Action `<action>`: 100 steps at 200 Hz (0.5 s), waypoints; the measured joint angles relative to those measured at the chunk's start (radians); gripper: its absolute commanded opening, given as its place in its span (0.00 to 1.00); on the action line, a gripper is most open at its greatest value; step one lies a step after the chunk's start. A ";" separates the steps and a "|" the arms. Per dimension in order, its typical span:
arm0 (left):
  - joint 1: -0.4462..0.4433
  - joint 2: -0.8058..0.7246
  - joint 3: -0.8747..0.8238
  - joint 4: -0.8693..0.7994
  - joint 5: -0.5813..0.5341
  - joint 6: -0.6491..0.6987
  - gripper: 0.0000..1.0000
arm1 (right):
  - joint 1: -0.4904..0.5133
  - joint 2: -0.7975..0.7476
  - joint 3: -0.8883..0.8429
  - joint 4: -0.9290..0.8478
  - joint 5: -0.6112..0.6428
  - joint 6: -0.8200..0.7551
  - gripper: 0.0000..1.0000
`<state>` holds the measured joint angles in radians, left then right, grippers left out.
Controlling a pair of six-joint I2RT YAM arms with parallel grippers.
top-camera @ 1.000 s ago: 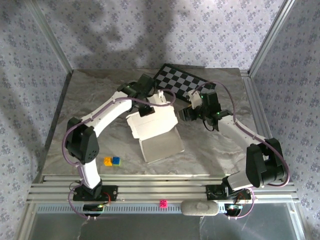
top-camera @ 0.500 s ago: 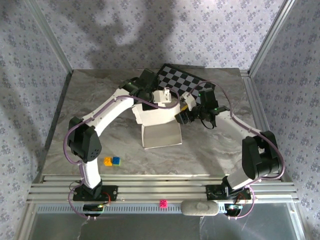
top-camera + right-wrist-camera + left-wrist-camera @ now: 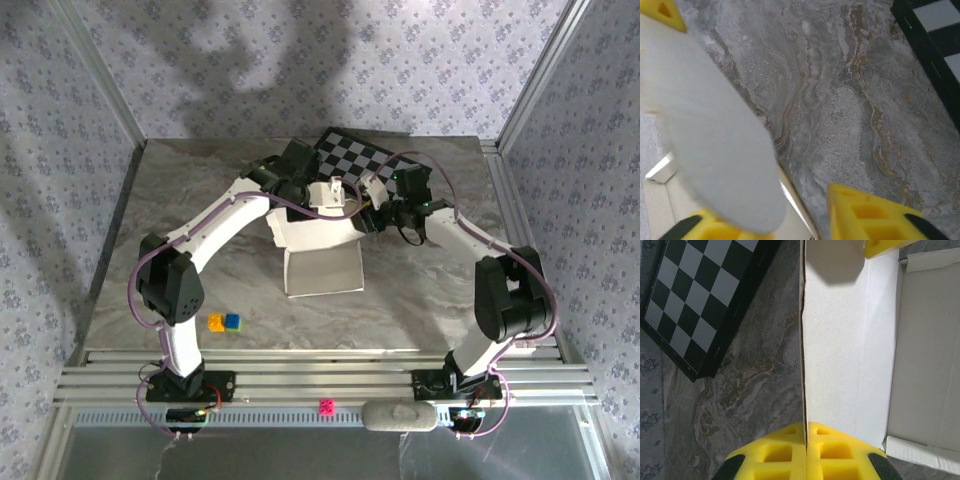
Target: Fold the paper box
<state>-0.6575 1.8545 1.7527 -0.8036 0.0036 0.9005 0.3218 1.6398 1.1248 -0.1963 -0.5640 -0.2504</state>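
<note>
Left tool (image 3: 805, 435) pinching paper box (image 3: 840, 340) wall, seemingly upright

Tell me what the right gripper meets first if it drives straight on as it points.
Probably the marble table: the right gripper, jaws open, points down at it. A paper box flap lies beside that line and the chessboard further off; depth is unclear.

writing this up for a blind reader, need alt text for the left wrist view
The left tool, at the bottom, pinches a wall of the white box, seen edge-on up the middle. The box's inside lies right of it; marble table and a checkered board left.
</note>
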 measured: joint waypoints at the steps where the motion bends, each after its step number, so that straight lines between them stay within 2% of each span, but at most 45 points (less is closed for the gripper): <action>1: 0.000 0.000 0.000 0.000 0.000 0.000 0.00 | 0.000 0.001 0.000 0.000 0.000 0.001 0.24; 41: -0.001 0.001 0.000 0.002 -0.005 -0.003 0.00 | 0.008 0.013 0.006 -0.014 0.016 -0.010 0.15; 74: -0.006 0.007 0.000 0.012 -0.023 -0.011 0.00 | 0.021 0.013 0.006 -0.025 0.038 -0.031 0.00; 91: -0.006 0.016 0.000 0.025 -0.032 -0.039 0.31 | 0.029 0.013 0.006 -0.033 0.060 -0.038 0.00; 100: -0.007 0.018 0.000 0.039 -0.044 -0.079 0.41 | 0.033 0.013 0.006 -0.035 0.068 -0.039 0.00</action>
<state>-0.6647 1.8725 1.7527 -0.7643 -0.0406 0.8211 0.3546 1.6527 1.1313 -0.2310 -0.4961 -0.2897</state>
